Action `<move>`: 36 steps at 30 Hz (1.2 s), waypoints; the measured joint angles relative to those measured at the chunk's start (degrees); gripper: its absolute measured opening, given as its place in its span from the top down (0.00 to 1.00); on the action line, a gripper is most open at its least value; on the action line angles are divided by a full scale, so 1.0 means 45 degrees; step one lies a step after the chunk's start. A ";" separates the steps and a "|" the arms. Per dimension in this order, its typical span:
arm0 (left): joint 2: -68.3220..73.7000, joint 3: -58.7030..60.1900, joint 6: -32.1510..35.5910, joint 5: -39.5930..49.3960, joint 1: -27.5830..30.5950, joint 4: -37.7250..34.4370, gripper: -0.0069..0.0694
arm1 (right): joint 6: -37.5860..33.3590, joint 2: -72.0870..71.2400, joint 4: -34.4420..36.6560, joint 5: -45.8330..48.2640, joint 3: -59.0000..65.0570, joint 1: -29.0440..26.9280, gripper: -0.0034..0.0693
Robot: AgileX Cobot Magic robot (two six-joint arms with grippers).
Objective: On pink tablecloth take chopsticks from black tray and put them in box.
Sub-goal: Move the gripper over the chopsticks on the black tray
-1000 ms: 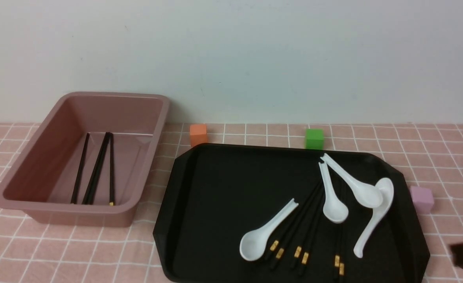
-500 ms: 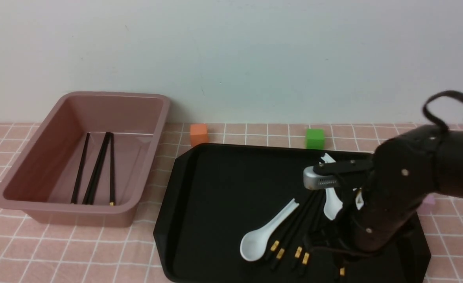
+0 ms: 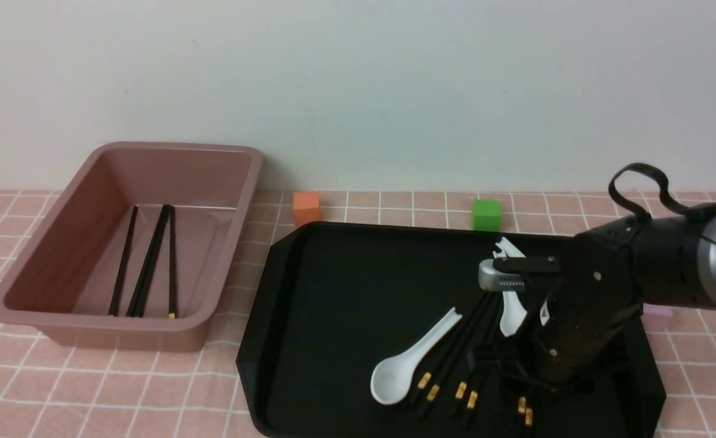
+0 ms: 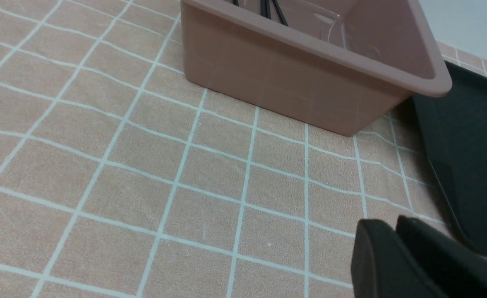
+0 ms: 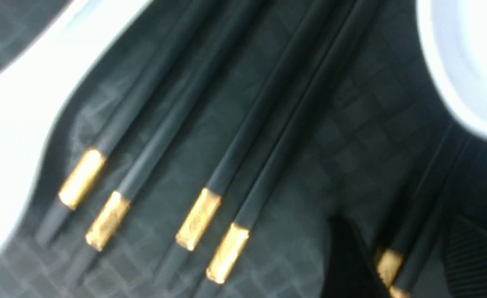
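Observation:
Several black chopsticks (image 3: 455,359) with gold bands lie on the black tray (image 3: 345,292), among white spoons. Four more chopsticks (image 3: 148,261) lie inside the dusty-pink box (image 3: 120,322) at the left on the pink tablecloth (image 3: 90,389). My right gripper (image 3: 519,374) is low over the tray's right half. In the right wrist view it (image 5: 404,256) is open, with its fingers on either side of the rightmost chopstick pair (image 5: 425,207). My left gripper (image 4: 394,225) is shut and empty well above the cloth, near the box (image 4: 293,82) and the tray's corner (image 4: 466,145).
White spoons (image 3: 406,359) (image 3: 510,310) lie beside the chopsticks; others are hidden behind my right arm. An orange cube (image 3: 306,207) and a green cube (image 3: 486,214) stand behind the tray, and a pink cube (image 3: 659,311) peeks out to its right. A wall is close behind.
My right arm has swung in from the right edge over the tray and then lowered, with its open fingers now around the rightmost chopstick pair. The chopsticks and spoons have not moved.

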 joint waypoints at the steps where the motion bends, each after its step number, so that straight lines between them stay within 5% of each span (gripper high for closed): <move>1: 0.0000 0.0000 0.0000 0.0000 0.0000 0.0000 0.82 | 0.0077 0.0038 -0.0090 0.0000 -0.0023 0.0000 0.48; 10: 0.0000 0.0000 0.0000 0.0000 0.0000 0.0000 0.82 | 0.0400 0.0386 -0.0541 0.0323 -0.0257 0.0000 0.57; 16: 0.0000 0.0000 0.0000 0.0000 0.0000 0.0000 0.82 | 0.0400 0.0396 -0.0657 0.0613 -0.0310 -0.0016 0.76; 27: 0.0000 0.0000 0.0000 0.0000 0.0000 0.0000 0.82 | 0.0643 -0.0948 -0.0781 0.1876 -0.0041 -0.0059 0.76; 36: 0.0000 0.0000 0.0000 0.0000 0.0000 0.0000 0.82 | 0.0889 -0.5087 -0.1254 0.3524 -0.0399 0.0138 0.76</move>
